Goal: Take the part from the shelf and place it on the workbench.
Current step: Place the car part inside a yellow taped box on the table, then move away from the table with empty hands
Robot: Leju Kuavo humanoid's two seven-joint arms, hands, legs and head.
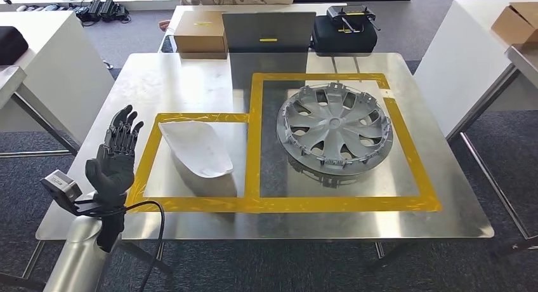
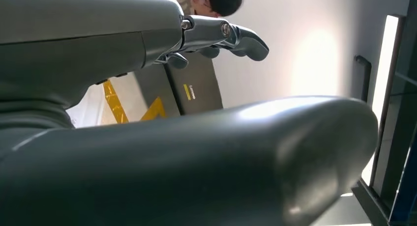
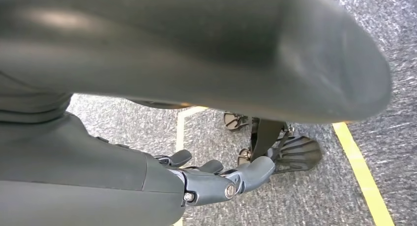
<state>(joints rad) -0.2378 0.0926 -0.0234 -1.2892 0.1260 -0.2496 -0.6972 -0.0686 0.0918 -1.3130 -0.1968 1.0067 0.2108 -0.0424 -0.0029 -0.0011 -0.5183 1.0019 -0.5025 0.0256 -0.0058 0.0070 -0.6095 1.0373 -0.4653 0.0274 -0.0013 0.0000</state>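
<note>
My left hand [image 1: 117, 153] stood raised over the near corner of the counter [image 1: 190, 76], fingers spread, holding nothing. The white shell-shaped part [image 1: 195, 148] lay just beside it, toward the counter's middle, inside the smaller yellow-taped box [image 1: 147, 153]. Beyond the part, well apart from my hand, the grey wheel cover [image 1: 335, 128] sat in the larger taped box. My right hand [image 3: 216, 179] hung over grey carpet, fingers loosely apart, nothing in them.

Judgement: the part looked already placed, so the step was to clear the hand. Best lifted straight away from the counter without brushing the part's thin rim; the steel top looked slick and the light shell would slide easily.

Part: smooth, matte white, curved, tapering to a point. Wheel cover: ribbed, spoked plastic.
</note>
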